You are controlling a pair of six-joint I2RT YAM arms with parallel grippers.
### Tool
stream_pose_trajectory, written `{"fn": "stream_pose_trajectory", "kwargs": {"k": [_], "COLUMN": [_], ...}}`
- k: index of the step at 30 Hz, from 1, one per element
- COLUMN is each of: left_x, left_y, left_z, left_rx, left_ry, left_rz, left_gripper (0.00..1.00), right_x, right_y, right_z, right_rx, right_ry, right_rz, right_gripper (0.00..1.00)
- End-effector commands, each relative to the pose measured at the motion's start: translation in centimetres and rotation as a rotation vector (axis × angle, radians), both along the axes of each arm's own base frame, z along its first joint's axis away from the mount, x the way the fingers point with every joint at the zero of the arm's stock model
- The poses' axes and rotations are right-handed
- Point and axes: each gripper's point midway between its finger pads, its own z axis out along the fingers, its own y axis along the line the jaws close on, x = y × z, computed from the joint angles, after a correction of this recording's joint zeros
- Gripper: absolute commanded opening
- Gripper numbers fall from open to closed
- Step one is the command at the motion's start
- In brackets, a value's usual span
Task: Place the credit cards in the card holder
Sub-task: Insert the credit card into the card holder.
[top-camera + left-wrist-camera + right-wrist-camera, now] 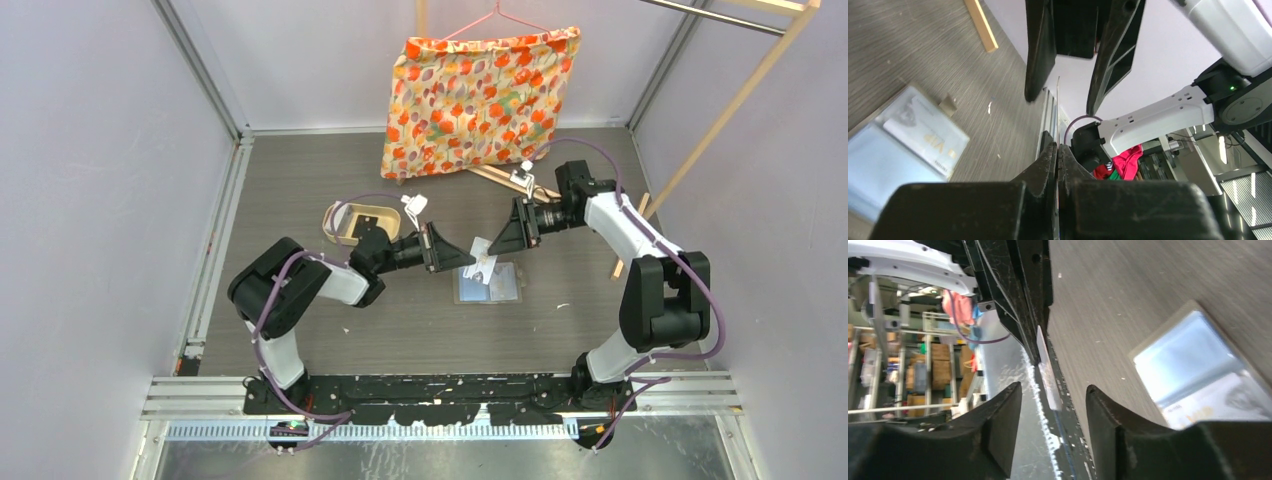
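My left gripper (468,256) is shut on a white credit card (483,263) and holds it on edge well above the open card holder (500,288). In the left wrist view the card (1058,102) is a thin line rising from the closed left gripper (1058,150). My right gripper (498,243) is open, its fingers (1034,55) either side of the card's far edge without touching it. In the right wrist view the card (1046,371) stands ahead of the open right gripper (1053,396). The holder (878,165) lies flat with a white card (925,135) in a clear pocket.
A tan oval tray (358,222) sits behind the left arm. A floral cloth (478,100) hangs at the back. A wooden frame (720,120) leans at the right, and a wooden strip (980,25) lies on the grey floor.
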Motion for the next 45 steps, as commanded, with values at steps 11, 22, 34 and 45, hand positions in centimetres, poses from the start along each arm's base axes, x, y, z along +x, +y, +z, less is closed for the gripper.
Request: {"fn": "stream_pose_trajectory", "kwargs": {"k": [11,22,34,45], "left_x": [2.1,2.7,2.8,2.6], "left_y": [1.5,-0.5,-0.9,-1.2], "left_z": [-3.6,-8.9,-12.4,-13.2], "left_rx": [0.085,0.214,0.269,0.291], "left_ry": [0.072,0.146,0.209,0.251], "left_rz": [0.235,0.307,0.358,0.360], "left_gripper": [0.00,0.00,0.00,0.00], "right_x": [2.3,0.6,0.7,0.8], "right_y": [-7.4,-6.2,-7.3,-8.2], "right_z": [-2.0,-9.2,-13.6,-15.0], "right_rx": [-0.352,-0.574,-0.731,-0.802], "right_ry": [-0.232,-0.052,0.061,0.102], "right_rz": [-0.188,-0.021,0.024,0.023], "right_gripper": [0.50,0.14,0.12,0.12]}}
